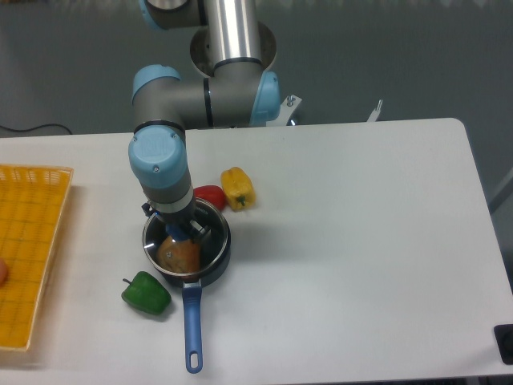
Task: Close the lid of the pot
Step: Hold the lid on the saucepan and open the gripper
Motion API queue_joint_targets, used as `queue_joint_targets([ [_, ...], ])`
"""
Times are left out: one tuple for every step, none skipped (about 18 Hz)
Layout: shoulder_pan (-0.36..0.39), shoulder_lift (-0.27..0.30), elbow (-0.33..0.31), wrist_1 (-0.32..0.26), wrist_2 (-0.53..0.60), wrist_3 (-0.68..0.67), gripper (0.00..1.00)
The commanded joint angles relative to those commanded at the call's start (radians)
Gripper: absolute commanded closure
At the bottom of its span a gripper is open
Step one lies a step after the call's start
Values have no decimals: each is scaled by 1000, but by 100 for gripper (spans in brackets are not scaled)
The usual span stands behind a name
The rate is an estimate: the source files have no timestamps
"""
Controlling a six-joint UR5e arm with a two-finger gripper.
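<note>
Centrally, glass pot lid (186, 243), metal-rimmed, over black pot (212, 271), blue handle

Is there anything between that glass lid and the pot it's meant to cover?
Nothing visible. The pot lid, under the gripper, sits right over the pot; an orange item inside shows through the glass.

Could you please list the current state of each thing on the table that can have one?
Pot: upright, something orange inside.
Lid: over the pot, at the pincer.
Pincer: at the lid's knob; grip not visible.
Green pepper: lying beside the pot.
Yellow pepper: lying behind the pot.
</note>
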Motion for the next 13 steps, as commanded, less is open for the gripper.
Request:
queue_joint_targets([
  [0, 0, 0, 0, 0, 0, 36],
  [0, 0, 0, 0, 0, 0, 36],
  [0, 0, 0, 0, 0, 0, 36],
  [0, 2, 0, 0, 0, 2, 36],
  [2, 2, 0, 0, 0, 2, 36],
  [2, 2, 0, 0, 0, 2, 36],
  [0, 2, 2, 0, 0, 2, 36],
  [2, 0, 2, 0, 0, 3, 36],
  [2, 0, 3, 0, 0, 5, 36],
  [6, 2, 6, 0, -2, 6, 36],
  [6, 2, 8, 0, -2, 6, 36],
  [6, -2, 9, 0, 0, 5, 36],
  [8, -3, 9, 0, 0, 5, 36],
])
